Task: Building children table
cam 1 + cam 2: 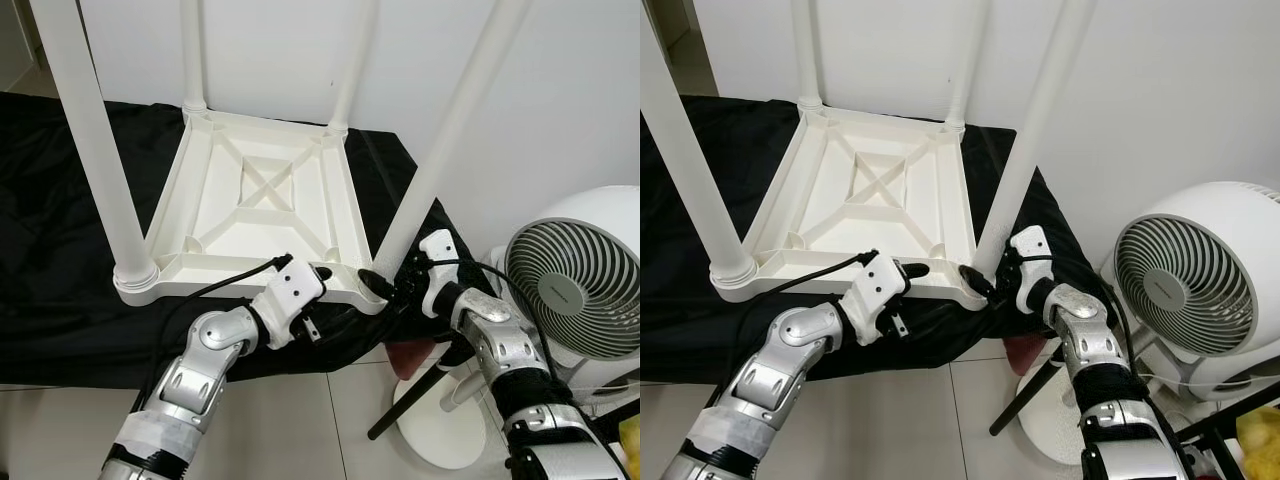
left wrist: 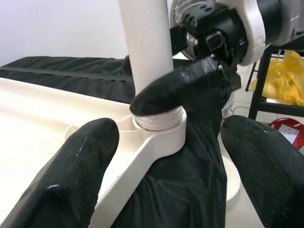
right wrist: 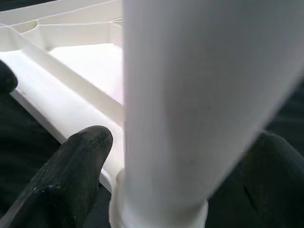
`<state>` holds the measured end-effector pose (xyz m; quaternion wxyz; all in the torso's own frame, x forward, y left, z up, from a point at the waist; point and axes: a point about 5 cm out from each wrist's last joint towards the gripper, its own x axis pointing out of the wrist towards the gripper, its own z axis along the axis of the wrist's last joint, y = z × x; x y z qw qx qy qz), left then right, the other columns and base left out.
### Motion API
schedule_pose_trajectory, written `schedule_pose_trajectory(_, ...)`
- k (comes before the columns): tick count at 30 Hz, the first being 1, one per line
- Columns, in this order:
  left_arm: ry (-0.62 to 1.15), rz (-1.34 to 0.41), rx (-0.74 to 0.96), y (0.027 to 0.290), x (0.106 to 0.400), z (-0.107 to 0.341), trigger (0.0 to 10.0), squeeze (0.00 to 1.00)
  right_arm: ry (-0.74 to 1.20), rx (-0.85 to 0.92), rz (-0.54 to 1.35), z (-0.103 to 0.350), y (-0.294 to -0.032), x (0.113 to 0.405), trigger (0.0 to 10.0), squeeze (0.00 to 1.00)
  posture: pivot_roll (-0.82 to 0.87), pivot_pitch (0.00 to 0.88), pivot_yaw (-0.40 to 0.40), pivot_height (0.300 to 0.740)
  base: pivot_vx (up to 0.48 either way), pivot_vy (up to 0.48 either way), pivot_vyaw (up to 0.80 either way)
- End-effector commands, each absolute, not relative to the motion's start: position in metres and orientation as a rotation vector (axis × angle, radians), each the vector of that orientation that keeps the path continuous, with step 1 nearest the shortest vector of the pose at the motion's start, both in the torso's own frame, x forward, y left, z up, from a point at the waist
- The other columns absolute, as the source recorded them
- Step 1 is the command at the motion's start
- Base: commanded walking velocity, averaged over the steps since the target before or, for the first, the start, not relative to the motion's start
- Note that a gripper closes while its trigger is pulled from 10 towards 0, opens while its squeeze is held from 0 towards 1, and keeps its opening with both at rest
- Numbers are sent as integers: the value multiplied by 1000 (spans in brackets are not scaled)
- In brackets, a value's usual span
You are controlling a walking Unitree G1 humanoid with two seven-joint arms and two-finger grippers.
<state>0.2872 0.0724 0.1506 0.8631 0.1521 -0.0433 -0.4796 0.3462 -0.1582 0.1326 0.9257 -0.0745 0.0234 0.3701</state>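
- My right gripper (image 1: 378,283) is open around the base of the near-right leg (image 1: 455,125), one finger (image 3: 71,175) on each side of it.
- My left gripper (image 1: 322,273) is spread, fingertips at the tabletop's near edge, at nine o'clock from that leg.
- I count one upturned white tabletop (image 1: 255,210) on black cloth (image 1: 60,230), with four legs upright in its corners.
- One white fan (image 1: 575,290) stands at three o'clock.

I read bright, even indoor light, soft shadows, mild glare on the white leg (image 3: 190,109) in my right wrist view, where it is blurred, black fingers (image 2: 71,175) out of focus, head views sharp, slightly bowed edges.
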Motion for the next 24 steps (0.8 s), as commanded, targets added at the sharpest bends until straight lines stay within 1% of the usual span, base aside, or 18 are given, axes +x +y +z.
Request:
schedule_pose_trajectory(1, -99, -976, 310, 69, 289, 153, 10000, 0, 61, -164, 773, 130, -159, 347, 10000, 0, -34, 0, -152, 740, 0, 0, 0)
schedule_pose_trajectory(2, -101, -975, 309, 69, 290, 154, 10000, 0, 65, -162, 786, 129, -155, 349, 8588, 0, -31, 0, -152, 740, 0, 0, 0)
schedule_pose_trajectory(3, -103, -976, 309, 68, 290, 154, 10000, 0, 71, -164, 794, 127, -151, 352, 4667, 0, -31, 0, -152, 740, 0, 0, 0)
schedule_pose_trajectory(6, -104, -975, 310, 68, 290, 155, 10000, 0, 73, -172, 796, 126, -148, 353, 4667, 0, -28, 0, -152, 740, 0, 0, 0)
schedule_pose_trajectory(7, -105, -974, 311, 68, 291, 155, 10000, 0, 86, -172, 797, 122, -145, 353, 0, 0, -22, 0, -154, 740, 0, 0, 0)
schedule_pose_trajectory(11, -106, -973, 310, 68, 290, 155, 10000, 0, 104, -146, 805, 117, -145, 352, 0, 0, -19, 0, -156, 740, 0, 0, 0)
schedule_pose_trajectory(12, -103, -975, 309, 68, 289, 154, 10000, 0, 115, -120, 810, 113, -147, 350, 0, 0, -22, 0, -155, 740, 0, 0, 0)
schedule_pose_trajectory(18, -99, -981, 306, 67, 287, 152, 10000, 0, 110, -100, 785, 111, -152, 348, 0, 0, -30, 0, -153, 740, 0, 0, 0)
schedule_pose_trajectory(19, -98, -984, 305, 67, 287, 152, 10000, 0, 102, -77, 768, 111, -154, 348, 10000, 0, -33, 0, -153, 740, 0, 0, 0)
schedule_pose_trajectory(21, -98, -984, 305, 67, 287, 152, 10000, 0, 102, -77, 768, 111, -154, 348, 10000, 0, -33, 0, -153, 740, 0, 0, 0)
schedule_pose_trajectory(24, -94, -997, 305, 65, 286, 150, 10000, 0, 38, -28, 681, 113, -157, 344, 10000, 0, -41, 0, -147, 740, 0, 0, 0)
